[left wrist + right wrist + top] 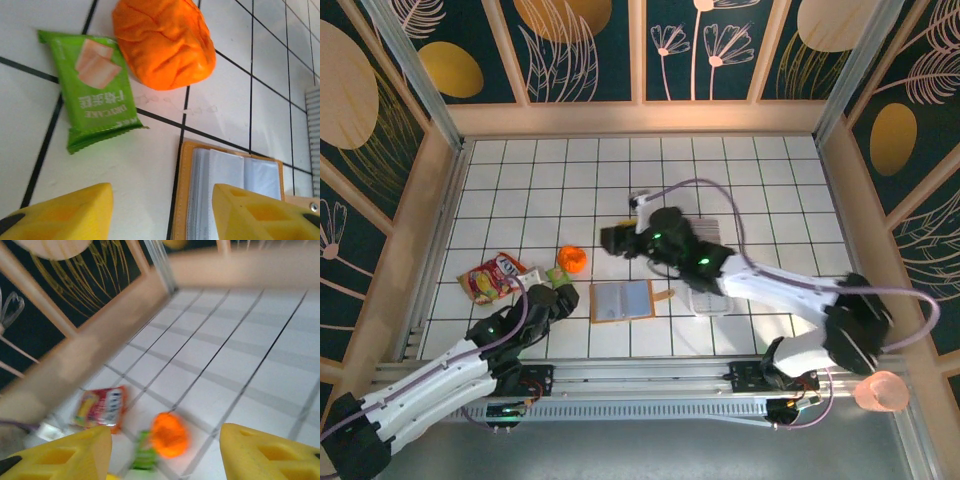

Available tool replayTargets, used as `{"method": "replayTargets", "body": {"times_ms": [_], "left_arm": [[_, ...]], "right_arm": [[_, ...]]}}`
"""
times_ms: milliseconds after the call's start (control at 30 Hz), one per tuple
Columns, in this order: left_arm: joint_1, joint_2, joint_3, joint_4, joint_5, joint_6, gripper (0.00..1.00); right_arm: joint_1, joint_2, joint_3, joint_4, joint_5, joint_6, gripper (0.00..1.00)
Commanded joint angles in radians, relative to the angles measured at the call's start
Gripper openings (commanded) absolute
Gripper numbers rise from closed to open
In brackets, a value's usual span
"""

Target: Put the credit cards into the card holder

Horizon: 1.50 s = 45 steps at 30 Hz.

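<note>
1. Top external view: the white tiled worktop (520,190) carries everything.
2. The right arm (770,285) reaches across the middle. The right gripper (617,240) sits beyond the card holder (623,300); the blurred right wrist view shows its yellow fingers (270,450) wide apart, holding nothing.
3. The left arm (450,375) ends just left of the holder. The left gripper (160,195) has its fingers (70,212) wide and empty, both clear of the holder's left edge.
4. The card holder lies open and flat near the front centre, pale pockets up, tan rim showing.
5. The credit cards (717,230) show as grey-white stripes, largely hidden under the right arm.
6. A red-yellow snack packet (490,277) lies far left.
7. An orange lump (162,42) touches a green cake packet (97,90).
</note>
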Motion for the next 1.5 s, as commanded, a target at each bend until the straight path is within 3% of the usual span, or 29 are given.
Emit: {"method": "replayTargets", "body": {"times_ms": [0,100,200,267,400,500,700,1267,1467], "left_arm": [[-0.007,0.06,0.024,0.123,0.078,0.041,0.57],[-0.007,0.123,0.036,0.151,0.102,0.058,0.59],[-0.007,0.165,0.04,0.179,0.118,0.067,0.59],[-0.007,0.177,0.036,0.202,0.128,0.071,0.6],[-0.006,0.189,0.028,0.224,0.139,0.076,0.61],[-0.007,0.195,0.02,0.243,0.161,0.083,0.61],[-0.006,0.206,0.014,0.251,0.173,0.084,0.62],[-0.007,0.205,-0.006,0.266,0.182,0.088,0.6],[-0.007,0.203,-0.013,0.271,0.188,0.085,0.55]], "right_arm": [[-0.016,-0.134,-0.065,-0.229,-0.014,-0.679,0.64],[-0.09,-0.215,-0.078,-0.474,-0.019,-0.99,0.75],[-0.206,-0.211,-0.051,-0.767,-0.055,-1.159,0.76],[-0.236,-0.227,-0.113,-0.829,0.027,-1.257,0.77],[-0.257,-0.298,-0.294,-0.74,0.154,-1.391,0.81],[-0.265,-0.317,-0.361,-0.637,0.148,-1.414,0.88],[-0.271,-0.242,-0.4,-0.494,0.188,-1.467,0.91],[-0.238,-0.054,-0.383,-0.331,0.259,-1.497,0.91],[-0.24,-0.061,-0.354,-0.354,0.278,-1.502,0.81]]}}
